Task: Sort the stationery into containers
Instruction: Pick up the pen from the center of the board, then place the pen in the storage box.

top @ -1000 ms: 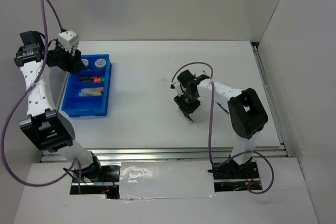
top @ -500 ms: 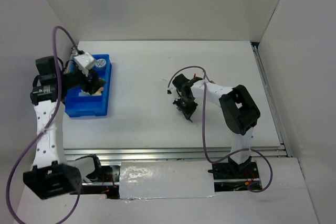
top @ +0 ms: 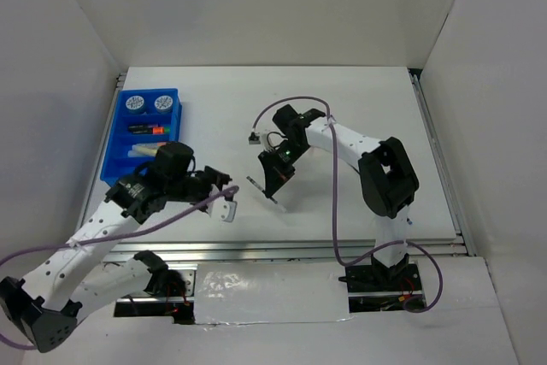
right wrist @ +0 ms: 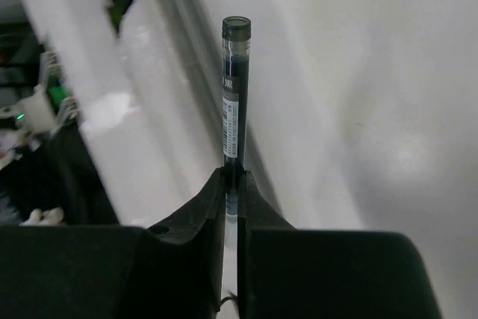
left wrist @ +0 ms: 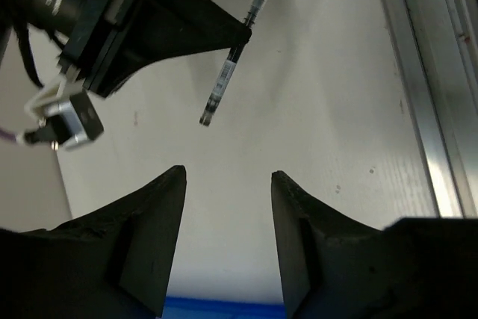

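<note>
The blue tray (top: 178,150) is sitting where it was. Two tape rolls (top: 134,103) are lying in its far compartments and markers (top: 147,129) in the middle ones, while the left arm is hiding part of its near end.

The left gripper (left wrist: 228,184) is no longer hovering over the tray's far end, as it was a second ago. It is now hanging just right of the tray's near corner, turned away from the tray and facing the other arm. Its fingers are standing spread with nothing between them, so I judge its own work at the tray to be finished for the moment.

Further right of the tray, the right gripper (top: 275,179) is pinching the thin dark pen (top: 263,189), with its fingers pressed together on the barrel. A second ago those fingers were standing apart over the pen, well right of the tray. They are now holding it nearer the tray, with most of its length sticking out past the fingertips. The pen is looking clear of the table (top: 367,108), though the overhead view is not settling that.

I am seeing other stationery lying outside the tray, by the right arm, so this pen is not the last piece to be sorted. What is remaining for this pen is getting it into a compartment. With the left gripper spread and pointing at the pen, a handover between the arms is looking possible. The right arm may equally be carrying it on to the tray itself, and I cannot tell which.
</note>
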{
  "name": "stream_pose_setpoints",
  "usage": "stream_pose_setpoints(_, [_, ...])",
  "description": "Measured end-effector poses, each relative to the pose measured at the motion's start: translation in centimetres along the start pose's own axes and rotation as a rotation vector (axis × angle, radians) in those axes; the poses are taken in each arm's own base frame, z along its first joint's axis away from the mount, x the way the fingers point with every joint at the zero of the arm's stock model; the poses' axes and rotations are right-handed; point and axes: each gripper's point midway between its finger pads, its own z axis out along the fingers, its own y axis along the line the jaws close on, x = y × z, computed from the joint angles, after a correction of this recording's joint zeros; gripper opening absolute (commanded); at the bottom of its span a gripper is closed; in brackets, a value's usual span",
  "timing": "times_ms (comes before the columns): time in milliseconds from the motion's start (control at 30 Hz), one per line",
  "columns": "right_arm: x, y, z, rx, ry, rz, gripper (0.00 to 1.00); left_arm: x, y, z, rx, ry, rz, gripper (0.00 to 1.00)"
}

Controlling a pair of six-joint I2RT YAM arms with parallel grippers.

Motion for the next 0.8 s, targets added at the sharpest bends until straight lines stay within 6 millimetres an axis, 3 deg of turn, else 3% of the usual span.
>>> stream_pose_setpoints(167, [1.1,4.1,0.3,-0.211,0.043,0.013,0.00,-1.8,-2.4,2.7,0.120,0.009,0.157,0.56])
stream_pose_setpoints(333, [1.7,5.7,0.7,-0.341,0.077,0.046,0.00,-1.8,-4.1,5.3,0.224,0.051,0.196,0.54])
stream_pose_setpoints(567, [1.7,7.6,0.2,-0.433,0.078,0.049,0.00,-0.8,-3.1,7.3,0.254,0.139,0.177,0.49])
stream_pose_setpoints(733, [1.6,8.7,0.1,-0.470,0.078,0.028,0.00,-0.1,-2.8,7.9,0.261,0.175,0.174,0.31])
stream_pose_setpoints(800, [1.8,9.0,0.1,-0.479,0.086,0.030,0.00,0.0,-2.9,7.9,0.265,0.179,0.173,0.18])
